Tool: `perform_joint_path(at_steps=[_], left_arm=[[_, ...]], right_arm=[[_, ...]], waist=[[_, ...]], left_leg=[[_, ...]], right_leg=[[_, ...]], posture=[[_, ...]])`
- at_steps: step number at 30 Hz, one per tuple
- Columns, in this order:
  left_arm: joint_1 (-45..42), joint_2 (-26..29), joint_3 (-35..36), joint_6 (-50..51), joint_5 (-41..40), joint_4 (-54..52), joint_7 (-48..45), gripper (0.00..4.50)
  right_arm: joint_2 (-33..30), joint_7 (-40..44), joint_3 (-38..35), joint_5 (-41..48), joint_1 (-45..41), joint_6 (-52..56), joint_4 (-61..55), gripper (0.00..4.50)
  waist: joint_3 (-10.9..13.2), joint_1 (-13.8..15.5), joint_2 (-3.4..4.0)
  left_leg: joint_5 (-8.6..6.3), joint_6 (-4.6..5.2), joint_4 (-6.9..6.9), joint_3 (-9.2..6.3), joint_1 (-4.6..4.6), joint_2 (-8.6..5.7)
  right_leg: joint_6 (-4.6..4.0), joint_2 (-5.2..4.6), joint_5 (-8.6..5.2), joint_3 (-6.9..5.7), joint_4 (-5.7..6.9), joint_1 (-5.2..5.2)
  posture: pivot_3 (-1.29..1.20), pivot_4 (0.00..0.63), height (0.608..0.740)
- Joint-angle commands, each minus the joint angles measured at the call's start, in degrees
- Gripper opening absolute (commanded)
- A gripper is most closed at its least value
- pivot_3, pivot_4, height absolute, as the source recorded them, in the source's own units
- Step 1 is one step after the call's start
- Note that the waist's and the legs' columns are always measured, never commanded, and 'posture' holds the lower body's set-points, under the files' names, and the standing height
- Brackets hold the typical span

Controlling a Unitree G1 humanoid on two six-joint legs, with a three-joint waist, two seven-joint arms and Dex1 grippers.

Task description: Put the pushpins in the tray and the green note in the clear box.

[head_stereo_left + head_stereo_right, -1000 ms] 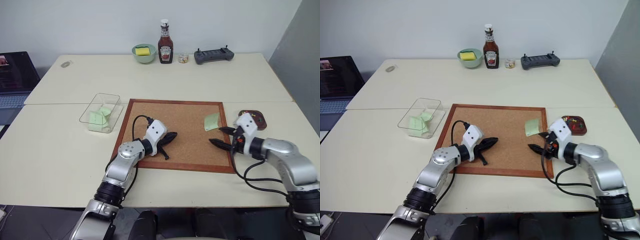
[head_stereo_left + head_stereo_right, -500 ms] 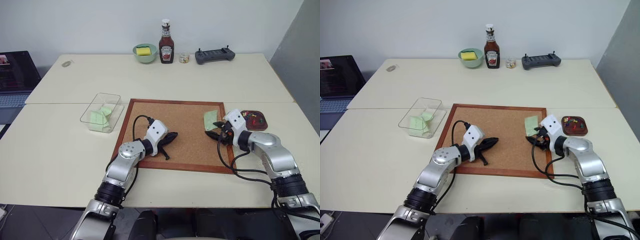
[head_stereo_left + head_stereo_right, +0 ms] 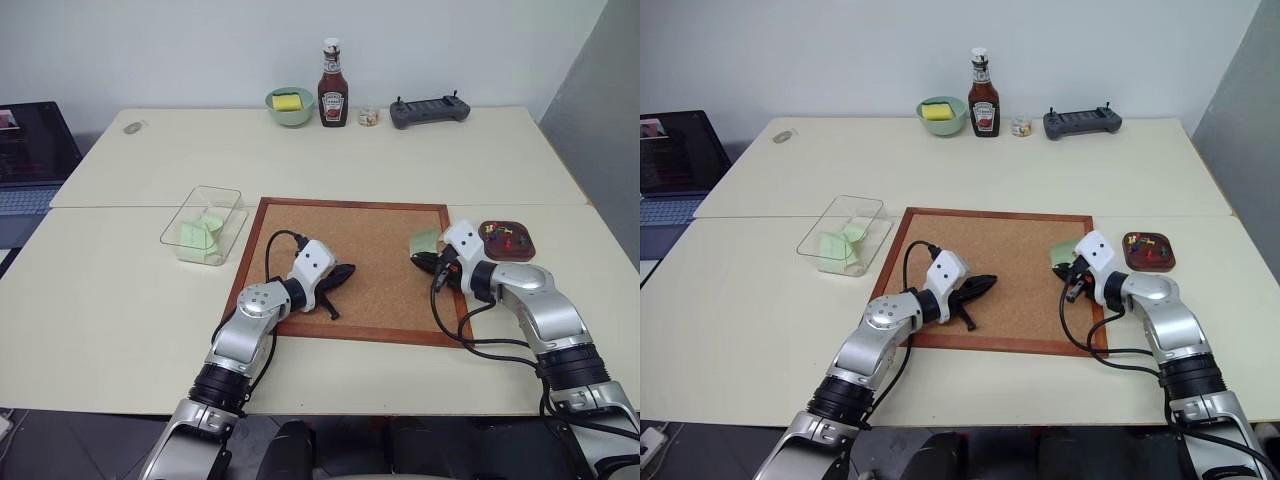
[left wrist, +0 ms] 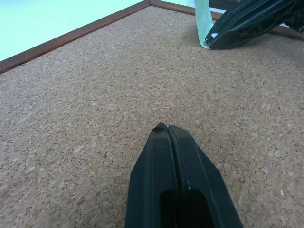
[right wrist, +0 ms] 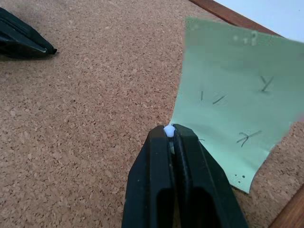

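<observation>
The green note (image 3: pixel 425 239) sits at the right end of the corkboard (image 3: pixel 350 215), one edge curling up off the cork. My right gripper (image 3: pixel 419 259) is shut on a white pushpin at the green note's near edge (image 5: pixel 228 95), and the pin shows as a small white speck at its tips (image 5: pixel 169 130). My left gripper (image 3: pixel 346 270) is shut and holds nothing, low over the corkboard's left half (image 4: pixel 95 95). The dark tray (image 3: pixel 492 247) lies just right of the board with coloured pushpins (image 3: pixel 506 234) inside. Left of the board stands the clear box (image 3: pixel 222 196), holding pale green slips.
Along the table's far edge stand a ketchup bottle (image 3: pixel 331 97), a pale green bowl (image 3: pixel 288 106) with a yellow sponge, a small jar (image 3: pixel 368 116) and a dark controller (image 3: pixel 429 110). A laptop (image 3: pixel 30 160) sits off the left edge.
My right gripper moved in from the board's right edge to the green note and went from open to shut on the white pushpin at its edge. The left gripper stayed put.
</observation>
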Motion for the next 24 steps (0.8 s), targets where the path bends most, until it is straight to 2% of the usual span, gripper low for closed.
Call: perform_joint_path(at_steps=[1,14,17,24], left_arm=[[2.64,0.09,-2.36,2.15,1.33,2.05,-0.34,0.00],[2.21,-0.43,-1.99,2.75,0.67,2.56,-0.47,0.00],[1.74,-1.03,-0.16,4.89,-1.82,1.02,-0.80,0.53],[0.75,0.25,3.49,13.44,-9.87,-9.88,-4.73,1.85]], right_arm=[[-1.20,0.84,-2.64,1.43,-1.45,-0.25,-3.07,0.03],[-4.10,4.64,-3.43,3.73,-1.54,0.94,-10.05,0.03],[-4.67,5.62,-1.99,2.71,-1.32,0.06,-11.36,0.00],[-4.97,6.53,1.54,-0.78,-1.13,-3.60,-12.22,0.00]], waist=[[0.00,0.01,0.00],[0.00,0.02,0.00],[0.00,0.05,0.00],[0.07,-0.04,-0.10]], left_leg=[[0.00,0.00,0.00,0.00,0.00,0.00],[0.00,0.00,-0.01,0.00,-0.02,0.00],[0.00,0.00,-0.01,0.00,-0.03,-0.01],[0.00,0.00,-0.01,-0.01,-0.13,0.01]], right_leg=[[0.00,0.00,0.00,0.00,0.00,0.00],[0.00,0.00,0.00,0.00,-0.02,-0.02],[0.00,-0.01,0.00,0.00,-0.03,-0.01],[0.00,0.01,0.00,-0.01,0.01,-0.15]], posture=[[0.00,0.150,0.740],[0.00,0.150,0.740],[0.00,0.150,0.740],[0.00,0.150,0.740]])
